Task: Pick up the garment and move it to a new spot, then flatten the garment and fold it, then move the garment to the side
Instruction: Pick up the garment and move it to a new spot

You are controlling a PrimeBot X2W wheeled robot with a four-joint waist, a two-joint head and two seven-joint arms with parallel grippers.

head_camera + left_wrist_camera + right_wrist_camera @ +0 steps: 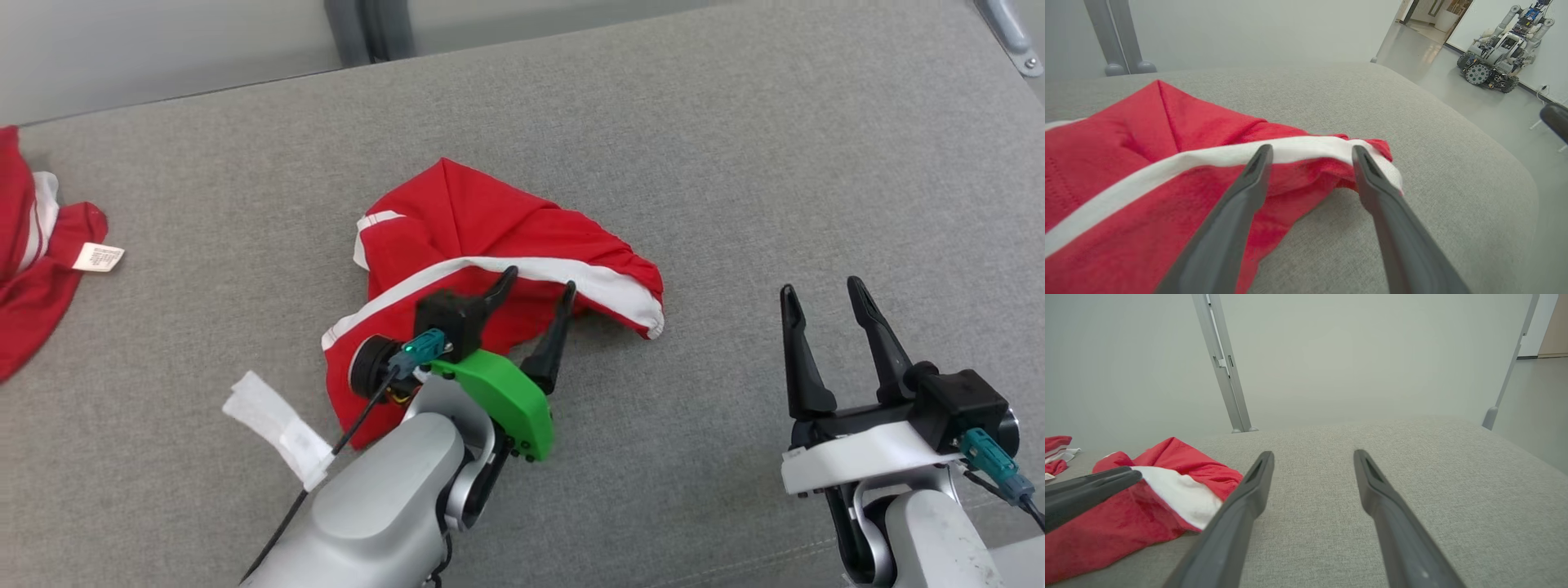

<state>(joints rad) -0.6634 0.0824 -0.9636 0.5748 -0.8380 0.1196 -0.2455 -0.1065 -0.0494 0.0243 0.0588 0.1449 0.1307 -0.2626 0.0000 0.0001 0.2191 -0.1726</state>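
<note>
The right gripper (821,286) is hovering wide open over bare cushion (775,163) near the front edge. The left gripper (540,279) is hanging spread, empty, over the near hem of the garment (490,220), which is lying crumpled mid-cushion. Bare room is stretching right and back; red cloth (24,269) is lying at the left edge.

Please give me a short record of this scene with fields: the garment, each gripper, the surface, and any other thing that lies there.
garment: red with a white stripe, crumpled, not flat, near the middle of the surface
left gripper: open, over the garment's near edge, tips by the stripe, holding nothing
right gripper: open, over bare surface, to the right of the garment and apart from it
surface: grey fabric
second garment: red, at the far left edge, with a white tag
fold: not yet done
</note>
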